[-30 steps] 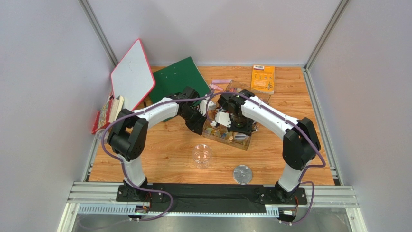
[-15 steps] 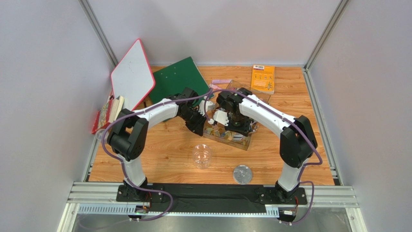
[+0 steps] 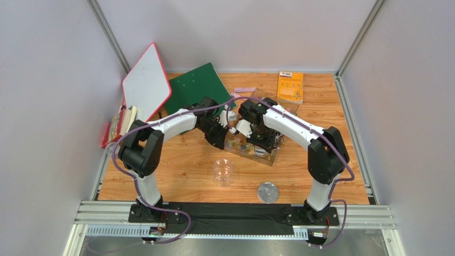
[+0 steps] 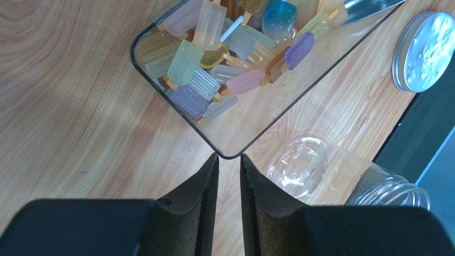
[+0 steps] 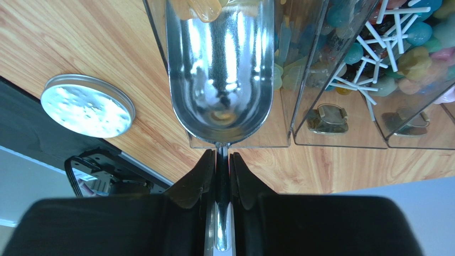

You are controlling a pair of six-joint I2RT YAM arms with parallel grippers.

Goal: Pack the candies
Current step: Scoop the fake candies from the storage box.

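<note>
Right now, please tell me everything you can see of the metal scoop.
The scoop is shiny, mirror-like metal, with a deep rounded bowl and a thin flat handle. The right gripper is shut on that handle. The bowl points away from the wrist, in or just above the end compartment of the clear candy box. It looks almost empty; one amber candy sits at its far edge.

Left claw (image 4: 229,166), right claw (image 5: 222,160): slightly open, pinched.
</note>
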